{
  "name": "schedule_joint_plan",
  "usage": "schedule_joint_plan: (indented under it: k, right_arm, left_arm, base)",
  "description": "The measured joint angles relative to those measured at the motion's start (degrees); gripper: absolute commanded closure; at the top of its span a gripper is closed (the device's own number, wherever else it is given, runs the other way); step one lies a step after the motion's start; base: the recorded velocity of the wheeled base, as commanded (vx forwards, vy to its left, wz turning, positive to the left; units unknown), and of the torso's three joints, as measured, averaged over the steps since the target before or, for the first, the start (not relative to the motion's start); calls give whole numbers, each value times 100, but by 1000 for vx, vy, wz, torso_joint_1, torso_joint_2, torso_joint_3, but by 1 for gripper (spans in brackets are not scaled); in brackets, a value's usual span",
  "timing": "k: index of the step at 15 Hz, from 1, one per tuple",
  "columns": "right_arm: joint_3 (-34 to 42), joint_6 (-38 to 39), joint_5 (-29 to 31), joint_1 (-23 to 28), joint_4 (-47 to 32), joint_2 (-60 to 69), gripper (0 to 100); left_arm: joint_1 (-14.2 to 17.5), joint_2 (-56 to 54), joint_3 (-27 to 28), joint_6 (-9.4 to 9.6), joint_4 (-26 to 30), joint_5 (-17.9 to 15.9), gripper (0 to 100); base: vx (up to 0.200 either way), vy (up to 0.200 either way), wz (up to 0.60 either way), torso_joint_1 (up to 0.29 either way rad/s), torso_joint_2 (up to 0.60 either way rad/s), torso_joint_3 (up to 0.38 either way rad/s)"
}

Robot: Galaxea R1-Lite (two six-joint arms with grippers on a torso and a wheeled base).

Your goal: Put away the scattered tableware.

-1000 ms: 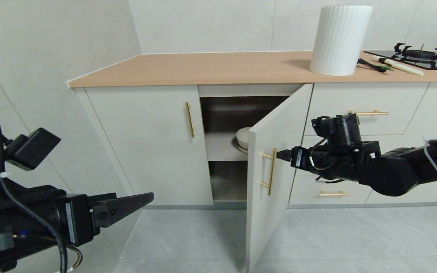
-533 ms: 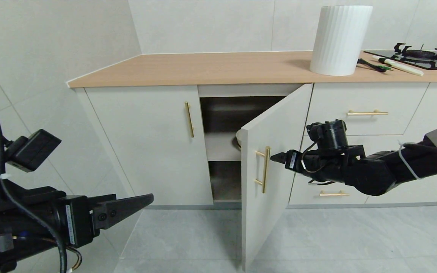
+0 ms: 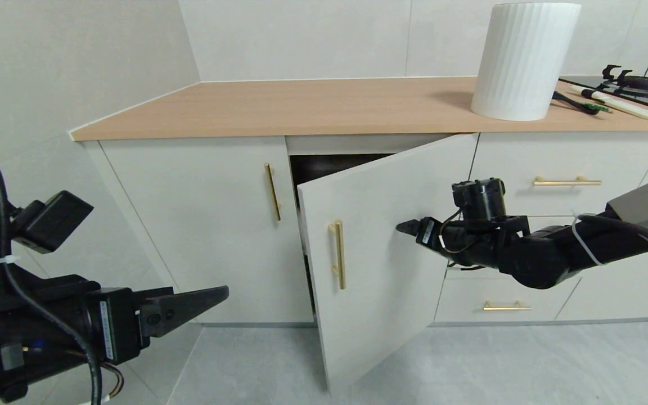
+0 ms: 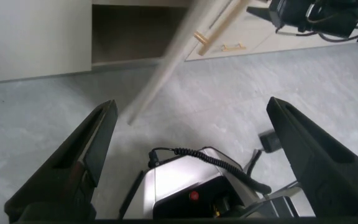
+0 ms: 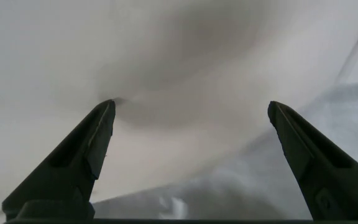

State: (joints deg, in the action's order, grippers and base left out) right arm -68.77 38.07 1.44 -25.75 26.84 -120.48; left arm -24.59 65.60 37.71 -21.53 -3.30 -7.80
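Pointing into the part-open cabinet door [image 3: 380, 242], centre frame, the right gripper [image 3: 405, 226] spreads wide, empty; left gripper [image 3: 220, 292], lower left, gapes empty too. Upper right, utensils [image 3: 622, 105] lie on the countertop [image 3: 301, 107]; the cabinet's inside is mostly hidden.

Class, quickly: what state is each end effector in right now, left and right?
Left end effector: open, holding nothing.
Right end effector: open, holding nothing, at the cabinet door.

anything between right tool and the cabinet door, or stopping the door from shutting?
Nothing visible. The right tool sits right at the white cabinet door, beside its gold bar handle; the gap to the frame looks clear.
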Motion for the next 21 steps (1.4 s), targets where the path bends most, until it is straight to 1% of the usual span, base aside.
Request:
schedule_joint_plan:
  k: [3,6,9,12,15,17,21]
  right_arm:
    - [-286,464,149,-46,96,-184,0]
    - [-805,928,635,-51,126,-502,0]
    - [-1345,1382,975,-49,134,-868,0]
    - [-1792,1560,1451,-11,137,-1187,0]
    - [-2083,1585,1490,89,134,-1412,0]
    - [-2221,1592,1551,180,137,-1513,0]
    - [-2498,1681,1591,321,121,-1662,0]
  left_arm:
    - [1,-2,0,0,-9,0,0]
    - [0,-2,0,0,-13,0,0]
    - [0,6,0,2,-11,0,0]
    - [0,24,-6,2,-11,0,0]
    - [0,66,-11,-6,-11,0,0]
    - [0,91,-11,-50,-11,4,0]
    - [0,124,-11,-55,-11,6,0]
  base:
    - [0,0,0,0,0,0]
    - [0,0,0,0,0,0]
    - [0,0,0,0,0,0]
    - [0,0,0,0,0,0]
    - [0,0,0,0,0,0]
    - [0,0,0,0,0,0]
    - [0,0,0,0,0,0]
